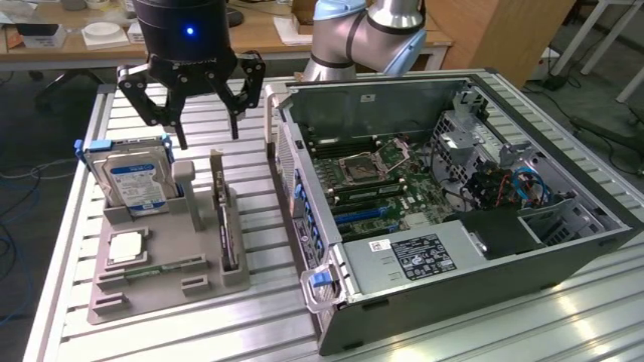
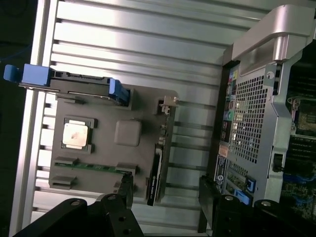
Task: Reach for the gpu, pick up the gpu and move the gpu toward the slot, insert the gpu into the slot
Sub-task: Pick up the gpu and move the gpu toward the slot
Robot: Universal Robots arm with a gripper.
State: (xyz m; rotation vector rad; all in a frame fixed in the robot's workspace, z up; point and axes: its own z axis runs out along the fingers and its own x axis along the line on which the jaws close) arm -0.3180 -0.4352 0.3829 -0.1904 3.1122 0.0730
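Your hand [image 1: 207, 128] hovers wide open and empty at the exterior view's upper left. Below it, the gpu [image 1: 225, 226] stands on edge in its grey holder [image 1: 151, 290]. You have not yet grasped it or inserted it into the open computer case [image 1: 483, 294].

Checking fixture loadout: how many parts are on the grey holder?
4: hard drive standing at the far end, processor chip lying flat nearer, memory stick nearer still, gpu on edge toward the case. Nothing seems hidden.
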